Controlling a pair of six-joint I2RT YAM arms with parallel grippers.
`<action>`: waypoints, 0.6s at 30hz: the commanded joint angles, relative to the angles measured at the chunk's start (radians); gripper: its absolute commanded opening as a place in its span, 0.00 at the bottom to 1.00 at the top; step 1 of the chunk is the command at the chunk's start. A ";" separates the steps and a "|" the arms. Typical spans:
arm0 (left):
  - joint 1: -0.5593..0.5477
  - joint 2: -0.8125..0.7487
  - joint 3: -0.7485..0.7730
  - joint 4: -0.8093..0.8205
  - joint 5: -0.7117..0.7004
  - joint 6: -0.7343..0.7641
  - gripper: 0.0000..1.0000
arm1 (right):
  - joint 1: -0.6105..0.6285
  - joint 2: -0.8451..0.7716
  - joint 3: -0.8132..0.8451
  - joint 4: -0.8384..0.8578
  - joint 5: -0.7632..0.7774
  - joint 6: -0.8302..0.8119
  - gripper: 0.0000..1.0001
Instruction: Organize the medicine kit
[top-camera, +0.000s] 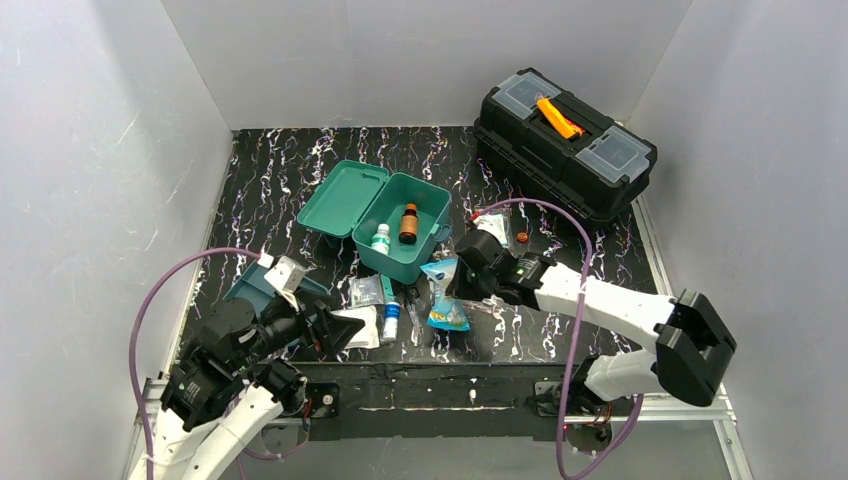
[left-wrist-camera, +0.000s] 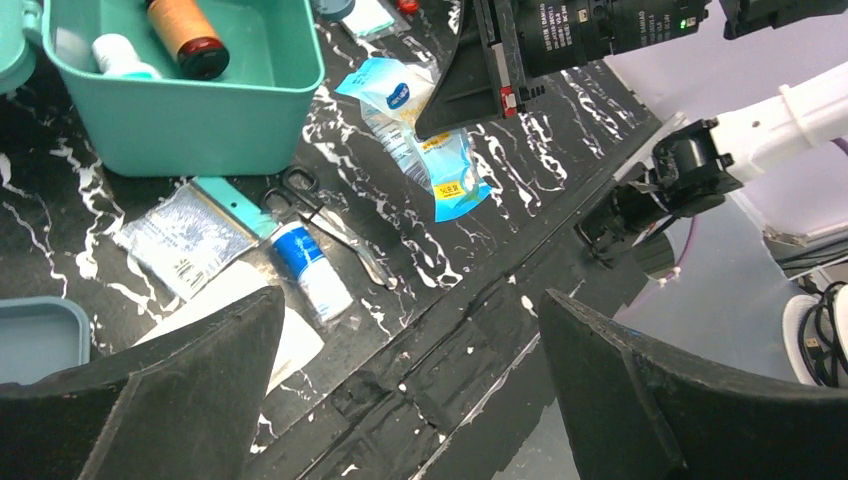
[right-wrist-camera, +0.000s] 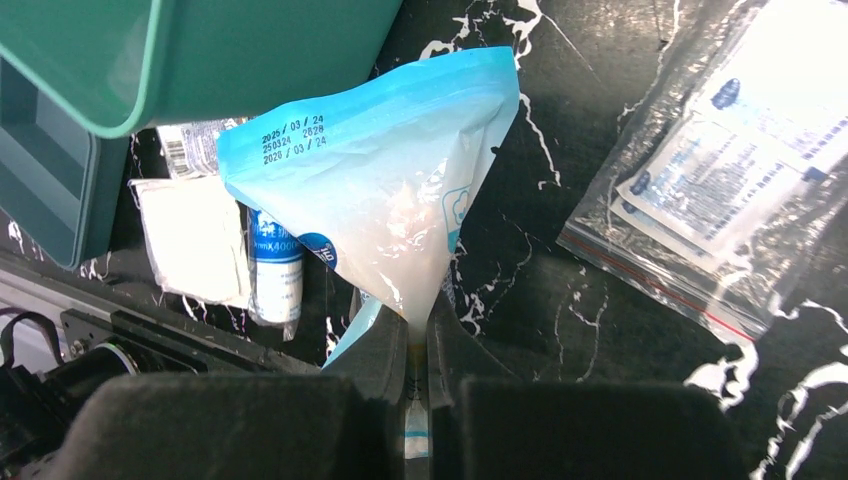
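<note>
The right gripper (right-wrist-camera: 418, 335) pinches a blue-and-white plastic packet (right-wrist-camera: 370, 200) beside the teal-green rectangular plastic box (left-wrist-camera: 200, 125); the left gripper (left-wrist-camera: 405, 320) gapes wide, empty, near the front-left corner of the desk (top-camera: 290, 160).

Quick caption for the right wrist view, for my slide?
Right gripper pinches a blue-and-white packet beside the teal box, clear zip bag lying nearby.

Light bright, even, from overhead; shadows soft. Glare on blue packet (right-wrist-camera: 370, 200) just ahead of right gripper (right-wrist-camera: 418, 335); its fingers (right-wrist-camera: 220, 425) defocused.
</note>
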 joint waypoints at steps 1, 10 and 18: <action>-0.001 -0.035 -0.007 0.029 0.059 0.023 0.98 | 0.007 -0.083 0.058 -0.110 0.027 -0.042 0.01; -0.001 -0.047 -0.007 0.027 0.062 0.023 0.98 | 0.007 -0.185 0.180 -0.189 0.066 -0.083 0.01; -0.001 -0.057 -0.007 0.023 0.048 0.020 0.98 | 0.008 -0.105 0.352 -0.179 0.099 -0.081 0.01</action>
